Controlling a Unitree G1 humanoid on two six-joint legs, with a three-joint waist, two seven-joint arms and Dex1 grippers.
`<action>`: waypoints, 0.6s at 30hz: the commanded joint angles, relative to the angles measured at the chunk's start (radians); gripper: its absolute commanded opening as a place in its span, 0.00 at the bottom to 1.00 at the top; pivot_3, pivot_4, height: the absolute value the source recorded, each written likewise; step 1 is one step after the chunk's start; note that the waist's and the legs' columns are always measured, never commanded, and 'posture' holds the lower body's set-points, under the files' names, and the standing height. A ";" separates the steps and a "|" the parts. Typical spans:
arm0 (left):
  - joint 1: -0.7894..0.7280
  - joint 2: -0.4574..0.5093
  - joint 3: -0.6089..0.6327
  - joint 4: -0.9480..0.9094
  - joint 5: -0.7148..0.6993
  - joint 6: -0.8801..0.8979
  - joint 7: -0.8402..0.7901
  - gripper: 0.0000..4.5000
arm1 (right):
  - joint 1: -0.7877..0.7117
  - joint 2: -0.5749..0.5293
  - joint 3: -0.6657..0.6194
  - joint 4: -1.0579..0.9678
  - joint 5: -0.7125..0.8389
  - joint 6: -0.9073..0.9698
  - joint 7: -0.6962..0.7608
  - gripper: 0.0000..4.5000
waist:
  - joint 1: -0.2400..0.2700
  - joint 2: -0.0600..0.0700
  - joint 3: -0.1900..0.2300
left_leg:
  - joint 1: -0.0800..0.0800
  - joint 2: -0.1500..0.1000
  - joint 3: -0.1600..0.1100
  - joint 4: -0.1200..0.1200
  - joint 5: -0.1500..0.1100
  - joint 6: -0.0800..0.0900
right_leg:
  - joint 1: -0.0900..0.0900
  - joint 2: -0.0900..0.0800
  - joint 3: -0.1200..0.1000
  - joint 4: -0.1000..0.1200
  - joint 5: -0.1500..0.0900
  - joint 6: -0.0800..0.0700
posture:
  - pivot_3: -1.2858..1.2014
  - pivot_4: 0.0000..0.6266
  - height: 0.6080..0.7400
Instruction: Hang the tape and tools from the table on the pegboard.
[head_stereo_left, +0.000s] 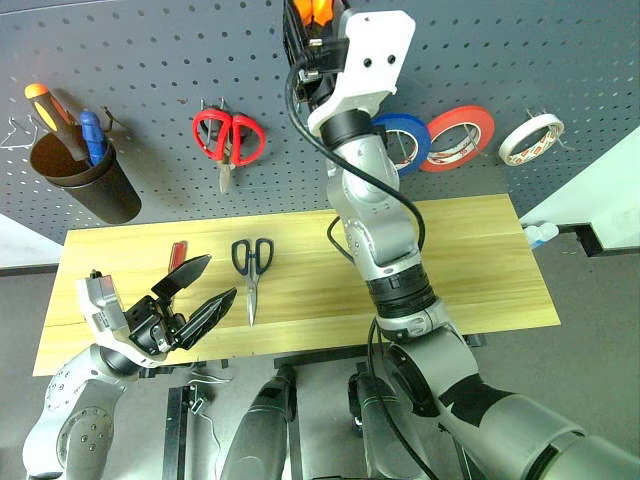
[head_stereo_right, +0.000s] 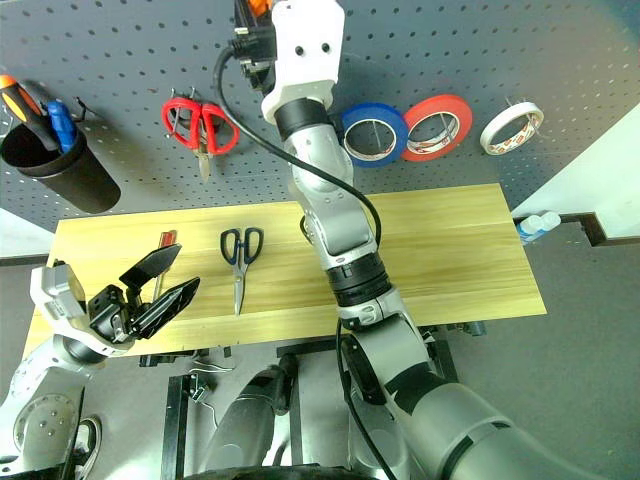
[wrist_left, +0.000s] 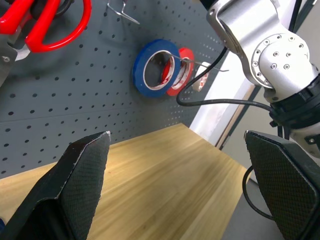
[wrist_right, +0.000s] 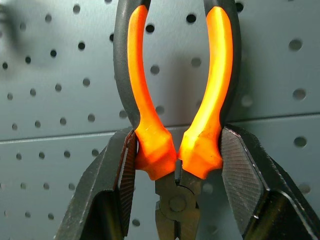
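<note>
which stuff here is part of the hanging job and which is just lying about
Job:
pliers, clamped in right end effector
steel scissors on table
red-handled screwdriver
whitish tape, hung
pegboard

Lying about:
red scissors
blue roll
red roll
black cup

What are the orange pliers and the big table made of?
The pliers: handles look like orange rubbery plastic edged in black, smooth with a soft shine; the joint below looks like dark metal. The table: probably wood, or a wood-look top; pale yellow with long grain lines and a matte finish.
</note>
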 joint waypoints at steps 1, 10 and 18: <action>0.012 0.004 0.009 -0.020 -0.006 -0.013 -0.004 1.00 | 0.018 0.057 0.022 -0.066 -0.004 -0.008 -0.011 0.47 | 0.000 0.000 0.000 | 0.000 0.000 0.000 0.000 0.000 0.000 | 0.000 0.000 0.000 0.000 0.000 0.000 | 0.53 0.52 0.81; 0.011 0.004 0.009 -0.023 -0.007 -0.012 -0.001 1.00 | 0.050 0.056 0.041 -0.071 -0.005 -0.007 -0.028 0.47 | 0.000 0.000 0.000 | 0.000 0.000 0.000 0.000 0.000 0.000 | 0.000 0.000 0.000 0.000 0.000 0.000 | 0.53 0.53 0.81; 0.004 0.002 0.006 -0.025 -0.004 -0.013 0.004 1.00 | 0.061 0.058 0.045 -0.065 -0.005 -0.012 -0.037 0.47 | 0.000 0.000 0.000 | 0.000 0.000 0.000 0.000 0.000 0.000 | 0.000 0.000 0.000 0.000 0.000 0.000 | 0.54 0.53 0.81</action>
